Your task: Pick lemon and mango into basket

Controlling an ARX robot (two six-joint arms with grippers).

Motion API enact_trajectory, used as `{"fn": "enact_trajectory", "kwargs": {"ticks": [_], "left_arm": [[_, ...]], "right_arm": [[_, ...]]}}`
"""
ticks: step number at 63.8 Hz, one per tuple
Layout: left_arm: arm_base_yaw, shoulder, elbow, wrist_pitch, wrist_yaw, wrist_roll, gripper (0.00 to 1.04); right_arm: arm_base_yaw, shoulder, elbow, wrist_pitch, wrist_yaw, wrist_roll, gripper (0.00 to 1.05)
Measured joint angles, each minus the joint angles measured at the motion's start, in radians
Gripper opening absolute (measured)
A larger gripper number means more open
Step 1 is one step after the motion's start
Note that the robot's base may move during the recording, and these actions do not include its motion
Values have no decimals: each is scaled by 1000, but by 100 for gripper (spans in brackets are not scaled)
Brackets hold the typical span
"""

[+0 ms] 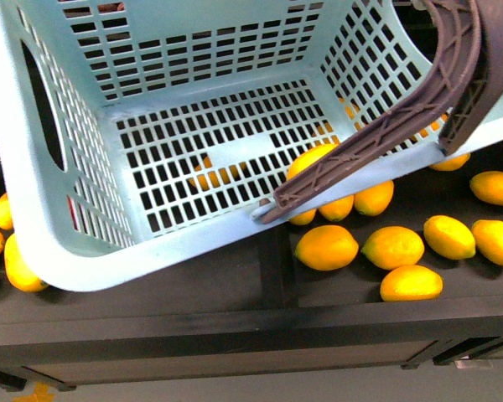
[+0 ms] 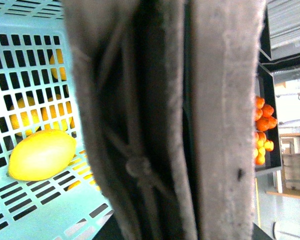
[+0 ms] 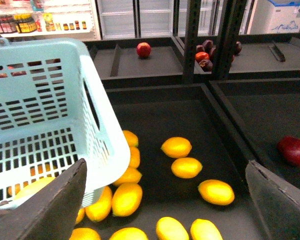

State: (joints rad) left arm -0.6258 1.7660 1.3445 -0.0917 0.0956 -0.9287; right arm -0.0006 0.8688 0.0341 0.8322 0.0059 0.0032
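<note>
The turquoise basket (image 1: pixel 59 260) hangs tilted above the black fruit bins, and its brown handle (image 1: pixel 386 126) rises to the upper right. My left gripper (image 2: pixel 165 150) is shut on that handle, which fills the left wrist view. One lemon (image 2: pixel 42 155) lies on the basket floor, and the front view shows this lemon (image 1: pixel 312 159) at the corner behind the handle. Several more lemons (image 1: pixel 411 283) lie in the bin below. My right gripper (image 3: pixel 165 210) is open and empty above those lemons (image 3: pixel 186 167). I cannot single out the mango.
A black divider (image 1: pixel 277 268) splits the bins, with more yellow fruit to the left (image 1: pixel 21 268). A dark red fruit (image 3: pixel 293 150) lies in the neighbouring bin, and red fruit (image 3: pixel 143 49) sits on the shelf behind. Tangerines (image 2: pixel 262 130) fill a far bin.
</note>
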Motion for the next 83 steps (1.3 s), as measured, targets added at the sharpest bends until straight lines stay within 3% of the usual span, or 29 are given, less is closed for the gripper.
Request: {"fn": "enact_trajectory", "kwargs": {"ticks": [83], "left_arm": [[31, -4, -3, 0, -42, 17, 15]], "right_arm": [[2, -4, -6, -2, -10, 0, 96]]}}
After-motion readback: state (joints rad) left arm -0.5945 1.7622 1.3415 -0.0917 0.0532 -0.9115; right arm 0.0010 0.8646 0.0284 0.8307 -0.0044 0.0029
